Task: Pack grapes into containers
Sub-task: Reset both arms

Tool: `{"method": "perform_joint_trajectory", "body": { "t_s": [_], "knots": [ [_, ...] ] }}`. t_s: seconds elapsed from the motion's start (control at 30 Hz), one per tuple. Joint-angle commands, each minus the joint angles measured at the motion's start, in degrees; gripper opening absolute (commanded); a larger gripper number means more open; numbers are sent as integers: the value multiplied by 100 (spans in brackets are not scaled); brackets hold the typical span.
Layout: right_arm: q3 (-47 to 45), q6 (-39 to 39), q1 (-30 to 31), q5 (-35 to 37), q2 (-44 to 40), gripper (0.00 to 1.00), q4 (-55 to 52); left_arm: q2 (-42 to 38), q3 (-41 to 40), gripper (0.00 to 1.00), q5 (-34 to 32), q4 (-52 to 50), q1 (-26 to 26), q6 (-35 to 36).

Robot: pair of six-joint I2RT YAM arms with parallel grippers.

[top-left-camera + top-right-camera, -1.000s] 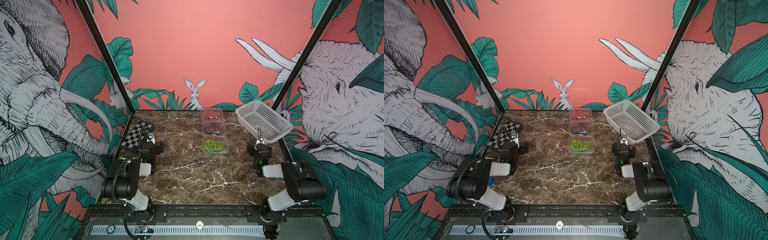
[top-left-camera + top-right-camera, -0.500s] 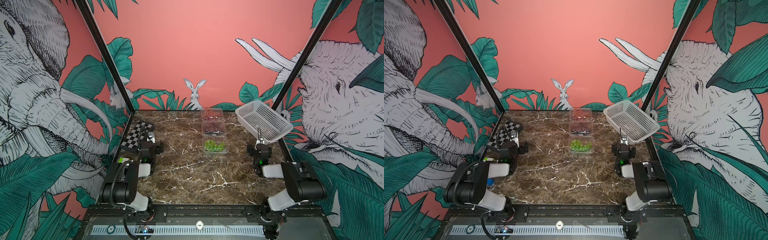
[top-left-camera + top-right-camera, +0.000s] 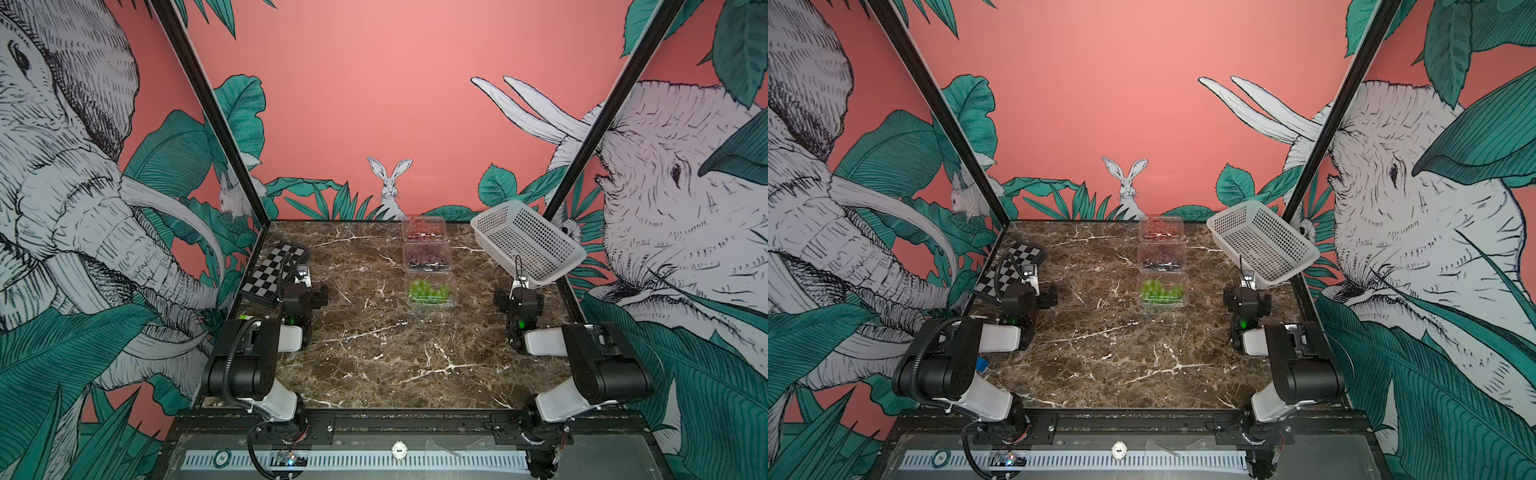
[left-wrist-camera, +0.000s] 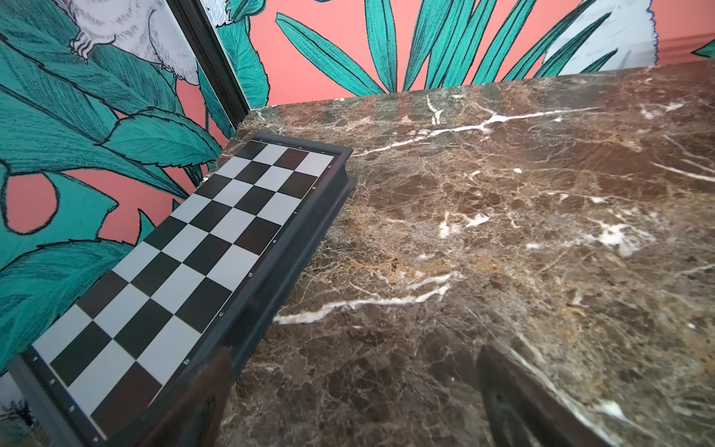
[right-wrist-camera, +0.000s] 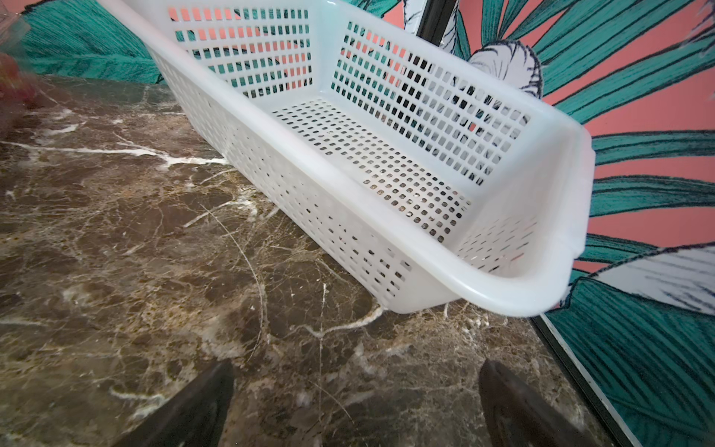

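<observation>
Grapes (image 3: 429, 289), glossy round bunches of red, dark and green, lie inside three clear plastic clamshell containers (image 3: 432, 306) lined up toward twelve o'clock on the brown marble worktop (image 3: 374, 353). The left claw (image 4: 354, 360) and right claw (image 5: 358, 367) hang released and empty. Seemingly only the lids need checking: press gently, centred.

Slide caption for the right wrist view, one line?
Open right gripper low over the marble table, facing an empty white perforated basket propped at a tilt.

Clear far container (image 3: 444, 232): red grapes (image 3: 423, 227). Middle container (image 3: 449, 251): dark grapes (image 3: 428, 262). Near container (image 3: 432, 275): green grapes (image 3: 428, 290). Row, adjacent, surface (image 3: 374, 353) centre toward back.
</observation>
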Motion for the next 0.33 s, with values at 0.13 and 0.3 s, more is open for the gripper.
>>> {"method": "perform_joint_trajectory", "body": {
  "t_s": [0.13,0.3],
  "knots": [
    [32,42,-14,24,-82,98,94,-40,-20,99,-16,141,-36,56],
    [32,42,-4,22,-82,98,97,-31,-19,100,-46,145,-61,85]
  ]
}}
